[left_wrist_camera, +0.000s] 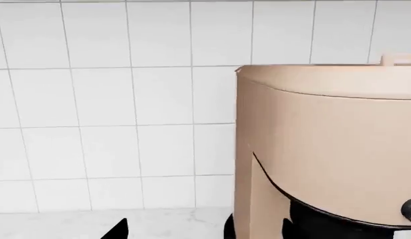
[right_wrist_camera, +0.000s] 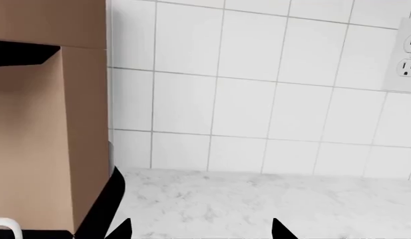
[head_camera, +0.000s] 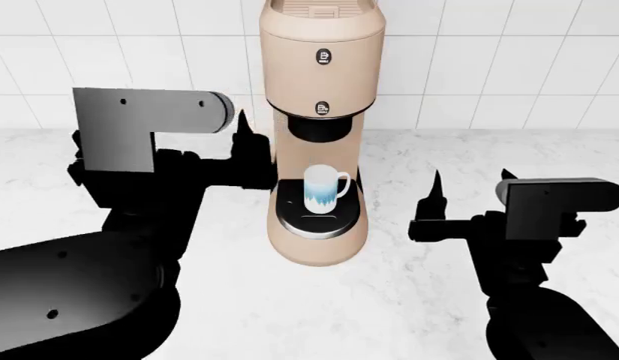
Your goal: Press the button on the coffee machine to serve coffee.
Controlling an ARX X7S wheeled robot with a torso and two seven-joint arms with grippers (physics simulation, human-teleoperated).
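White wall tiles (head_camera: 109, 60) back a marble counter (head_camera: 410, 300) bearing the tall beige cylindrical coffee machine (head_camera: 320, 67). A white mug (head_camera: 323, 187) sits on its black drip tray (head_camera: 311, 218). Left gripper (head_camera: 243, 127) beside the machine and right gripper (head_camera: 431, 196) nearby both hold nothing; both are open.

Matt beige plastic coffee machine (head_camera: 320, 60), glossy white wall tiles (head_camera: 509, 60), polished marble-look counter (head_camera: 419, 300).

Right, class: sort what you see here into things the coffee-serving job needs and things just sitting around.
Needed:
- coffee machine
- its upper button and lower button
- white mug on the black drip tray
- left gripper

Just there:
- wall outlet
- marble counter
- tiled wall
- right gripper
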